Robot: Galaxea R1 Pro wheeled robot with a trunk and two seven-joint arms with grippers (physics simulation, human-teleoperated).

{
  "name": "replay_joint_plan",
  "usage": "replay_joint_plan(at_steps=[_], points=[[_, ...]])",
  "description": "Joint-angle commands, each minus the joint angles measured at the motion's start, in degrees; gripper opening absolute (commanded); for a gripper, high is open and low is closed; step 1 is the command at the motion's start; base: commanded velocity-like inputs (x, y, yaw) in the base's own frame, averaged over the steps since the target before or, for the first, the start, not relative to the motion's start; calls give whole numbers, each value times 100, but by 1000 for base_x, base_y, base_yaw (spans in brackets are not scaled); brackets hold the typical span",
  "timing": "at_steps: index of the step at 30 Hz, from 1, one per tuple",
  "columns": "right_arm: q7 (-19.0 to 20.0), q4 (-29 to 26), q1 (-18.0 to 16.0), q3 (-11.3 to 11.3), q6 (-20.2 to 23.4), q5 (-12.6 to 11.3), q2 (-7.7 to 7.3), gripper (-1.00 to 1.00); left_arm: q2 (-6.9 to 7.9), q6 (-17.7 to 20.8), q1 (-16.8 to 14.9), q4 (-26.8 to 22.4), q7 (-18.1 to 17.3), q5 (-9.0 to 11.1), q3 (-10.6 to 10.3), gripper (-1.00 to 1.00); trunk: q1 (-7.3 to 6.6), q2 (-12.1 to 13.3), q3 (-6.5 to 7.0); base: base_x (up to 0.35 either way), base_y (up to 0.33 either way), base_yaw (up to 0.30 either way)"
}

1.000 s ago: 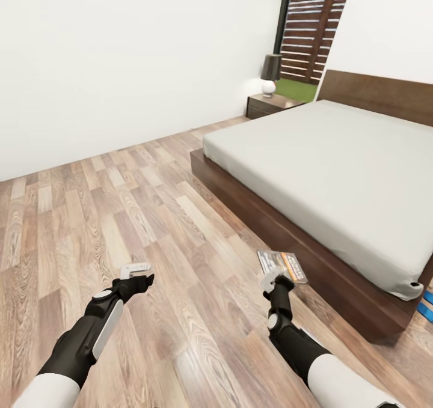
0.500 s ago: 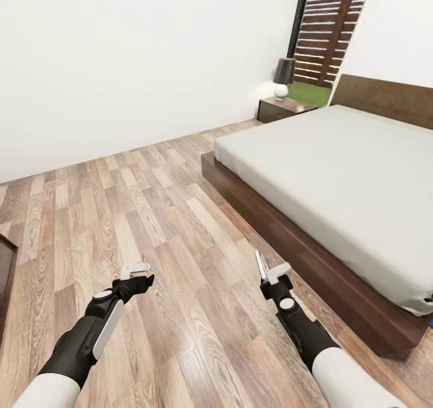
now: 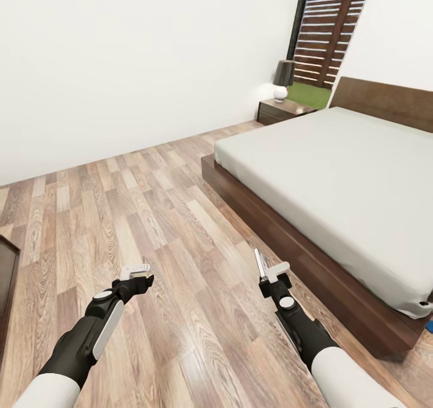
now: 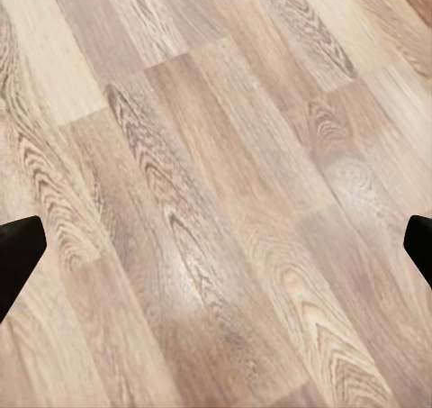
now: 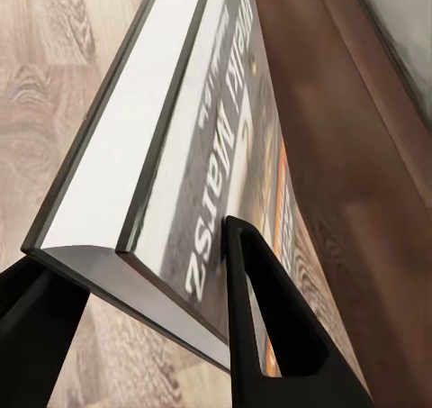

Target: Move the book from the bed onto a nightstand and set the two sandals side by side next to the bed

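Wood-plank floor [image 3: 150, 216] runs past the bed [image 3: 337, 173] toward the far nightstand [image 3: 282, 110]. The right gripper [image 3: 269, 274] pinches the book [image 3: 260, 266] edge-on; the left gripper [image 3: 136, 271] hangs spread, empty. Held by one edge, the book could slip during travel.

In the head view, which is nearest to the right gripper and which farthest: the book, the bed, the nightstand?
From the right gripper:
1. The book, held edge-on in its jaws.
2. The bed, to its right.
3. The nightstand, far ahead by the window.
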Motion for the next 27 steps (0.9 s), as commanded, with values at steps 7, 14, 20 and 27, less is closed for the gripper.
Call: replay_joint_plan(at_steps=[7,14,20,27], points=[[-18,-6,-2,22,41,54,5,-100,7,18,-2,-7,54,53,-23,100,-155,280,122,0,0,0],[-15,-14,-2,30,41,57,-7,-100,7,18,-2,-11,57,18,-23,100,-309,561,248,0,0,0],[-15,-22,-2,33,41,61,-26,-100,7,18,-2,-12,49,2,-23,100,-440,802,355,0,0,0],[-15,-23,-2,38,41,61,-29,-100,13,18,-2,-14,39,8,-23,100,-594,1082,481,0,0,0]])
